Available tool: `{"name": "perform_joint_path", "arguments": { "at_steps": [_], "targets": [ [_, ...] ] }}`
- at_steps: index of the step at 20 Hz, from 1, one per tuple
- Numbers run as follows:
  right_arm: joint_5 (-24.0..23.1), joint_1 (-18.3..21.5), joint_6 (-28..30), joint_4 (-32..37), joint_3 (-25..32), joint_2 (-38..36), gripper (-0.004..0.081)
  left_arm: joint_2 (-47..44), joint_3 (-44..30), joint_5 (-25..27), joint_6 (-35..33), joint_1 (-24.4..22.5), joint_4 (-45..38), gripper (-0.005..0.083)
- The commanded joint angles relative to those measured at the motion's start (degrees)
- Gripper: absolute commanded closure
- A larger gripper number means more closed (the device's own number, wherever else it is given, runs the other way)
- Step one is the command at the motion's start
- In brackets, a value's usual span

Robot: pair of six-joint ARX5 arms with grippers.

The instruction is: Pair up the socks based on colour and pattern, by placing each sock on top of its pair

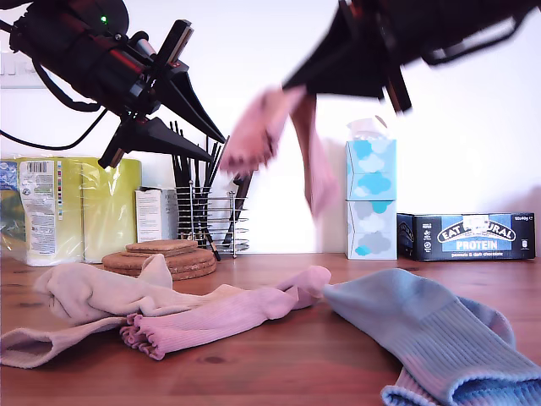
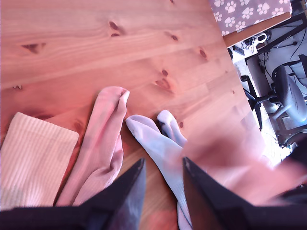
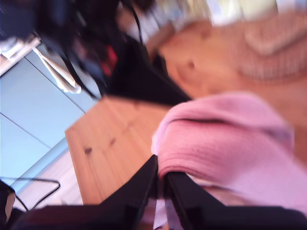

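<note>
Pink sock [image 1: 270, 135] hangs pinched (blurred) in my second pincer [image 3: 160, 184], mid-air.

The pink ribbed sock hanging in the air [image 1: 279, 139] is smeared by motion in the exterior view, so its toes cannot be told. The black arm above it [image 1: 397, 42] is blurred too and cut off by the upper edge. In the second wrist view my second gripper [image 3: 160, 184] is out of focus, and the pink sock fills the frame without sharp detail. At the exterior view's near right, the light blue ribbed sock [image 1: 439, 338] is cut off by the lower edge.
</note>
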State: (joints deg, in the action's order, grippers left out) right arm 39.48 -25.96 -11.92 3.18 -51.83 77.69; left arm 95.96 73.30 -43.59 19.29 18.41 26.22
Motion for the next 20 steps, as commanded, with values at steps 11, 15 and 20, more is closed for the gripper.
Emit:
{"name": "perform_joint_path", "arguments": {
  "at_steps": [11,15,20],
  "targets": [
    [4.04,-7.93,9.55,-22.53,2.27,16.87,0.0783,-0.44,0.35,-0.50,-0.46,-0.09,-0.22,0.0555],
    [3.39,-8.52,10.49,-29.24,2.27,16.85,0.0528,-0.44,0.35,-0.52,-0.79,-0.09,0.42,0.0555],
    [0.31,-8.37,10.69,-33.33,2.27,16.83,0.0372,-0.44,0.35,-0.50,-1.86,-0.09,1.49,0.0555]
  ]
}}
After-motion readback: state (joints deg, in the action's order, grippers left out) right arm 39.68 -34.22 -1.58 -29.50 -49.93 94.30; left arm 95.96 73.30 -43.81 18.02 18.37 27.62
